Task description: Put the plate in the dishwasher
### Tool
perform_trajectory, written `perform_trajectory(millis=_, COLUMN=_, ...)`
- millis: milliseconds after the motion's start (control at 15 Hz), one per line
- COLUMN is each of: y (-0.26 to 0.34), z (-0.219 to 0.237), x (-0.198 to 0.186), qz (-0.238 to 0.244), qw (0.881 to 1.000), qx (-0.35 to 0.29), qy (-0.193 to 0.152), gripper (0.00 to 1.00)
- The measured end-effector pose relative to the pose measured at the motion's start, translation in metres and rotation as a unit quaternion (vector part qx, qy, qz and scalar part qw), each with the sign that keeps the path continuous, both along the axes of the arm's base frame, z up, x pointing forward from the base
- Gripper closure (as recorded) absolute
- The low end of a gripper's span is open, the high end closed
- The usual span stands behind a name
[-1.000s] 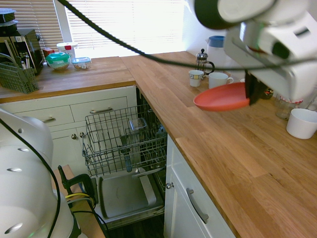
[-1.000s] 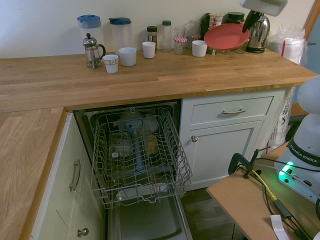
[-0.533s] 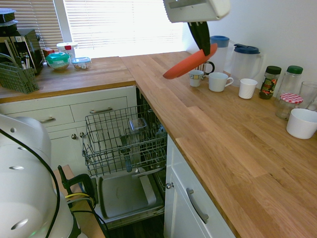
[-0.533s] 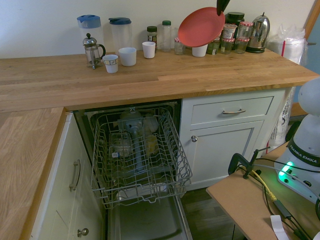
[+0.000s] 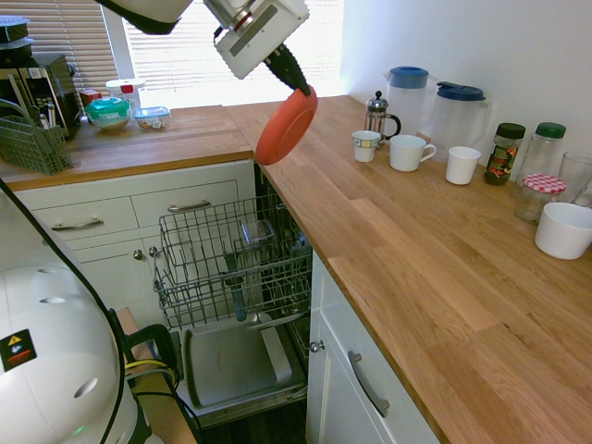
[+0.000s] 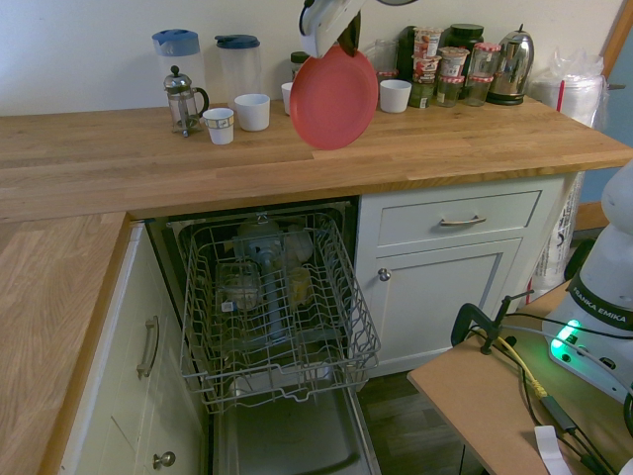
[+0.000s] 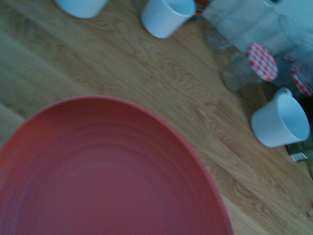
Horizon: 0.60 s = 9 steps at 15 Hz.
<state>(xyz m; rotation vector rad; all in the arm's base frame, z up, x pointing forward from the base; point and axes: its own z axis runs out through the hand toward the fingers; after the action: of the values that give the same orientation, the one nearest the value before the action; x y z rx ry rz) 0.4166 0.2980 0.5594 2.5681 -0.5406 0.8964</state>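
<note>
My fingers (image 5: 294, 77) are pinching the top rim of the plate (image 6: 333, 97), so it hangs on its edge, tilted, up in the air over the front edge of the bench (image 6: 148, 168). The dishwasher (image 6: 272, 302) is open just below, with its wire rack (image 5: 231, 264) pulled out. I think I should bring the plate out past the bench edge first, then go down slowly. I want to keep it on edge so it slips between the wires, away from the things already in the rack.

Front half of the tabletop (image 6: 198, 168) lies bare; mugs (image 6: 252, 111) and jars (image 6: 435, 74) crowd its back edge.
</note>
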Motion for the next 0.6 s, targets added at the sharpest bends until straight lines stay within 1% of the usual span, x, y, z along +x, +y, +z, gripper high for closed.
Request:
perform_trajectory(millis=200, y=0.051, z=-0.022, x=-0.031, qz=0.079, qw=0.995, qx=-0.052, qy=0.006, gripper=1.00)
perform_trajectory(millis=333, y=0.073, z=-0.040, x=-0.039, qz=0.119, qw=0.989, qx=-0.083, qy=0.009, gripper=1.00)
perform_trajectory(millis=467, y=0.080, z=-0.054, x=-0.038, qz=0.137, qw=0.986, qx=-0.098, qy=0.019, gripper=1.00)
perform_trajectory(millis=600, y=0.085, z=-0.052, x=-0.040, qz=0.149, qw=0.982, qx=-0.118, qy=0.006, gripper=1.00)
